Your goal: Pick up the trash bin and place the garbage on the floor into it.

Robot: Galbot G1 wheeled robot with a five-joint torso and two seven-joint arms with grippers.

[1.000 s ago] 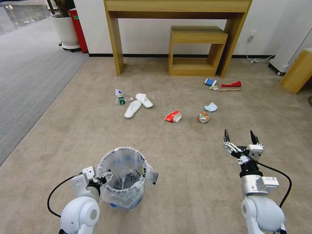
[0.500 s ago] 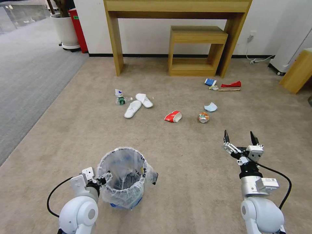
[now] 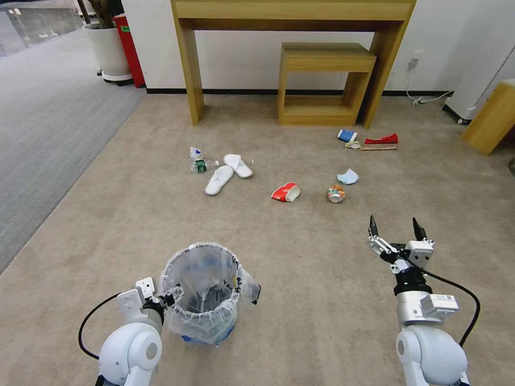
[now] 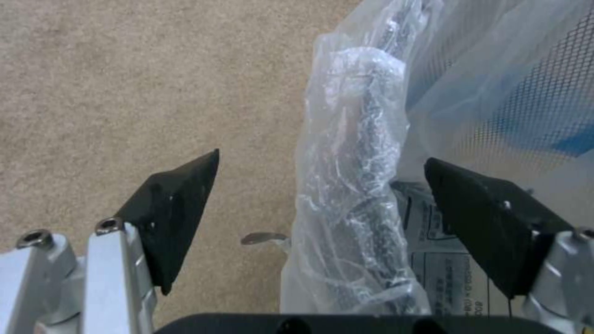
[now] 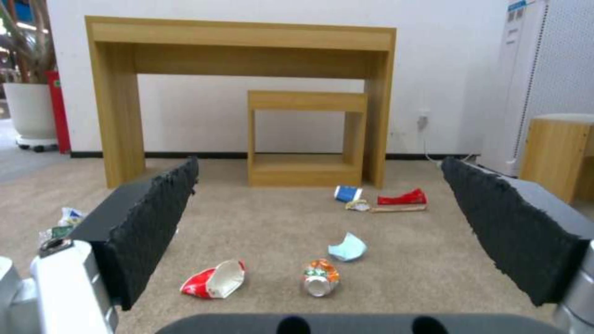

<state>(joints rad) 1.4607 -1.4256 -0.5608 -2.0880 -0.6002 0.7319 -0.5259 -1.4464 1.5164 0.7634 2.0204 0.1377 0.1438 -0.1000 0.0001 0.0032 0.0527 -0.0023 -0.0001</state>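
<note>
The trash bin (image 3: 203, 316), blue and white with a clear bag liner, stands on the carpet just ahead of me on the left. My left gripper (image 3: 167, 296) is open at its left rim; in the left wrist view the bag-wrapped rim (image 4: 356, 185) lies between the spread fingers of the left gripper (image 4: 322, 155). My right gripper (image 3: 394, 225) hovers open over bare carpet, short of the garbage. The garbage includes two white slippers (image 3: 237, 165), a bottle (image 3: 199, 161), a red-white packet (image 3: 286, 192), an orange can (image 3: 336, 193), a mask (image 3: 348, 176), a cup (image 3: 347, 135) and a red wrapper (image 3: 382, 140).
A tall wooden console (image 3: 292, 13) and a low wooden stool (image 3: 324, 80) stand against the far wall. A white plant pot (image 3: 110, 51) and a red box (image 3: 131, 48) are at the far left, and a wooden cabinet (image 3: 491, 118) is at the right.
Both arms have drifted slightly back toward me. The left gripper stays open at the bin's rim. The bin and the litter have not moved.
</note>
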